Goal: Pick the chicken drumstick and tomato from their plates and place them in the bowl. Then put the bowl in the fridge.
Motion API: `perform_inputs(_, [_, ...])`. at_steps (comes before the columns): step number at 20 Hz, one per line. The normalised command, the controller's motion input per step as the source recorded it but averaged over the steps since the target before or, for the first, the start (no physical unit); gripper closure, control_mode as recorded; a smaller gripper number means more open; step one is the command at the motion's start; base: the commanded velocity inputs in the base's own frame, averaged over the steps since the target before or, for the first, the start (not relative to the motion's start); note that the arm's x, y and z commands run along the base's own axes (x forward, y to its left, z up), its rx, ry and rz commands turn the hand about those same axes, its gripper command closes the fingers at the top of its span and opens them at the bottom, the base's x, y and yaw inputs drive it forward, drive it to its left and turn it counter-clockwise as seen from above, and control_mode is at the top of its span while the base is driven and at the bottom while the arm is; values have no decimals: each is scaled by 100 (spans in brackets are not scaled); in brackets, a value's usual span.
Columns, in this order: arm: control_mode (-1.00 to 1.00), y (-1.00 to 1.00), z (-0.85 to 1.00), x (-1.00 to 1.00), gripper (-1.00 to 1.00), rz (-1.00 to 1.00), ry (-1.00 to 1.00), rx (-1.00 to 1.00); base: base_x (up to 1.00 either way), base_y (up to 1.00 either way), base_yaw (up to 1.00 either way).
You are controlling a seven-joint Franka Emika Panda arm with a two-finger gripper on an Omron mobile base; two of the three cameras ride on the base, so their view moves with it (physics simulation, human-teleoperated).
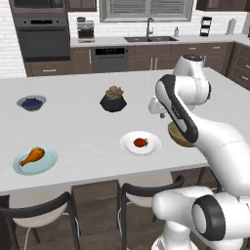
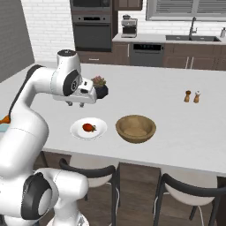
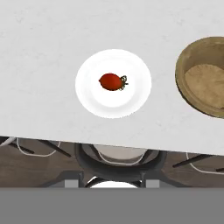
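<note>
Two plates: a pale blue plate point(image 1: 35, 161) at the near left of the white island counter point(image 1: 83, 127), and a white plate point(image 1: 140, 143) near the middle of the near edge.
Chicken drumstick point(image 1: 32, 156): golden-orange, lying on the pale blue plate, plump end to the right, narrow bone end toward the near left.
Tomato point(image 3: 111, 81): small, red, resting at the centre of the white plate, with its dark stem pointing toward the bowl.
Bowl point(image 2: 135, 128): light-brown wood, empty, upright on the counter just right of the white plate, close to it but apart.
Gripper point(image 2: 75, 103): hanging above the counter, beyond the white plate and to its left in the right base view, well clear of the tomato; nothing is between the fingers; how wide the fingers stand I cannot tell.
Plant pot point(image 1: 113, 101): black and faceted, with a small succulent, farther back on the counter behind the white plate.
Blueberry bowl point(image 1: 31, 102): small, grey, at the far left of the counter.
Shakers point(image 2: 192, 96): two small ones, standing side by side to the right, beyond the bowl.
Stools point(image 1: 41, 215): dark-framed, tucked under the near edge of the counter.
</note>
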Motion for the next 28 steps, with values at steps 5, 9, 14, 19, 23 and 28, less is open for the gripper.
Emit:
perform_inputs(5, [-100, 0, -1, -28, -100, -1, 0, -1, 0, 0, 0])
perform_inputs(9, [-100, 4, -54, 0, -100, 25, 1, -3, 0, 0, 0])
perform_inputs(14, [-100, 6, -49, 74, -100, 43, 24, -3, 0, 0, 0])
perform_inputs(19, [-100, 2, -59, 78, -100, 47, 13, -8, 0, 0, 0])
perform_inputs(23, [-100, 26, -68, 44, -100, 35, 0, -12, 0, 0, 0])
perform_inputs(28, [-100, 25, -59, 52, -100, 8, 0, -1, 0, 0, 0])
